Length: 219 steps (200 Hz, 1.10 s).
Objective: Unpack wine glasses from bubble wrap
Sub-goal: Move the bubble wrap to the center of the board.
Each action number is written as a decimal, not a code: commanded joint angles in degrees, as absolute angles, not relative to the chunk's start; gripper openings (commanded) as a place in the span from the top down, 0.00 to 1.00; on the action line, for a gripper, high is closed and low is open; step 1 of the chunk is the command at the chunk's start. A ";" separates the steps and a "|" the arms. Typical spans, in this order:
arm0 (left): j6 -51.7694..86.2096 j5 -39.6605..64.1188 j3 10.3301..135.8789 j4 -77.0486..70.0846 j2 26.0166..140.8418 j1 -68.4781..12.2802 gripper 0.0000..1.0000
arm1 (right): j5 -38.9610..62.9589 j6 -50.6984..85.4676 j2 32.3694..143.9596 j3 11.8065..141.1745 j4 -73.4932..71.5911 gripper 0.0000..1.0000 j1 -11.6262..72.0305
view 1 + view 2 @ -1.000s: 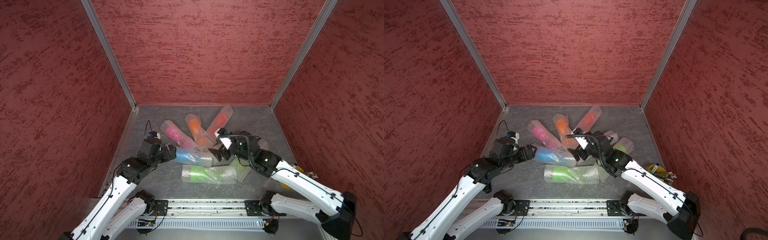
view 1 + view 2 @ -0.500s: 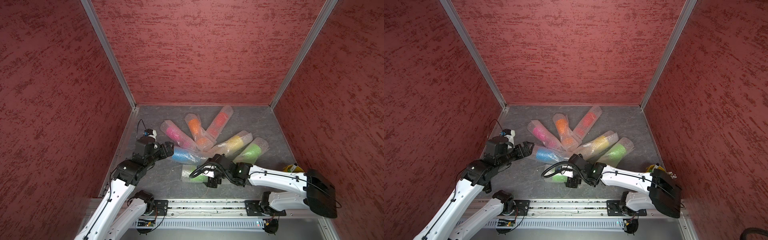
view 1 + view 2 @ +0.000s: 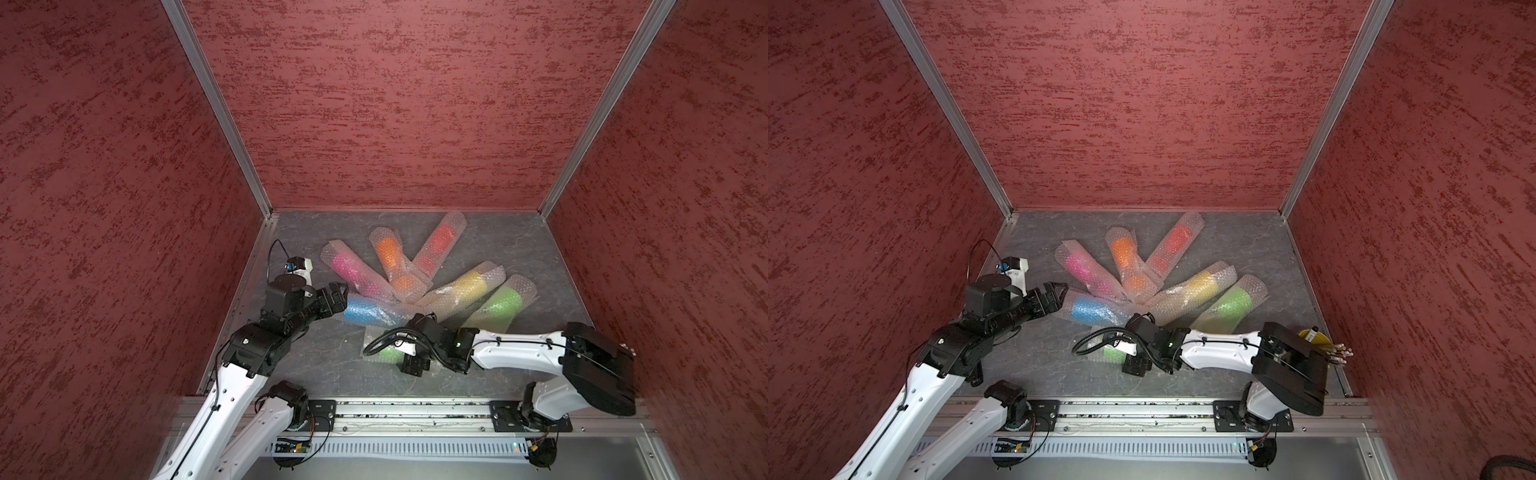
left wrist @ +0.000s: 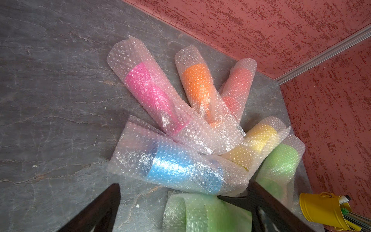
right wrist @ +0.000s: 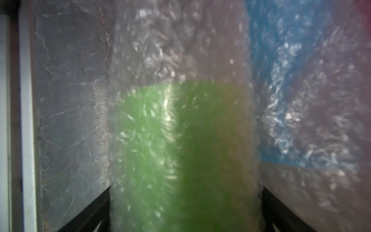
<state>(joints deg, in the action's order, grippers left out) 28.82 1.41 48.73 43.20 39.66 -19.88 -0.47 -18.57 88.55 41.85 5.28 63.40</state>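
Observation:
Several wine glasses lie wrapped in bubble wrap rolls fanned on the grey table: pink (image 3: 353, 270), orange (image 3: 390, 257), red (image 3: 438, 243), yellow (image 3: 465, 286), green (image 3: 503, 303), blue (image 3: 365, 311). A second green roll (image 3: 388, 353) lies nearest the front. My right gripper (image 3: 405, 347) is low over this front green roll (image 5: 160, 140), open, one jaw on each side of it (image 5: 186, 188). My left gripper (image 3: 336, 297) hovers open just off the blue roll's (image 4: 180, 170) left end, with nothing between its jaws (image 4: 184, 198).
Red textured walls close in the table on three sides. A yellow bucket (image 3: 1312, 336) with tools stands at the front right corner. The metal rail (image 3: 415, 409) carrying both arm bases runs along the front edge.
My right arm has swung down from over the yellow and green rolls onto the front green roll. My left gripper has barely moved, staying just off the blue roll's end.

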 commanded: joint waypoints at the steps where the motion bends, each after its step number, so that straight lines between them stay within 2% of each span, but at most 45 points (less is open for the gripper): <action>1: 28.29 1.49 48.52 42.32 39.54 -19.51 0.00 | -7.34 -12.66 92.07 44.91 3.92 0.08 63.55; 47: 28.55 1.57 48.47 42.32 40.31 -19.51 0.00 | -12.34 -7.22 94.37 45.71 -1.45 0.17 61.35; 88: 28.22 0.27 48.70 42.75 40.28 -19.52 0.00 | -13.12 2.88 97.19 51.11 -0.01 0.18 55.51; 148: 28.12 -0.53 48.87 43.02 41.22 -19.37 0.00 | -7.37 19.62 99.35 53.84 -4.10 0.15 49.48; 187: 28.22 -0.52 48.78 43.24 41.56 -19.34 0.00 | -3.93 35.07 101.16 54.34 -2.08 0.22 44.76; 219: 28.30 0.07 48.82 43.02 42.61 -19.26 0.00 | 0.14 45.84 100.41 54.06 -0.46 0.23 42.33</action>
<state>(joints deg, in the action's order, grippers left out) 28.82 -0.01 48.73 43.24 42.00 -19.81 -3.36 32.80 101.16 52.84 -0.86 43.90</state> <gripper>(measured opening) 0.996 0.782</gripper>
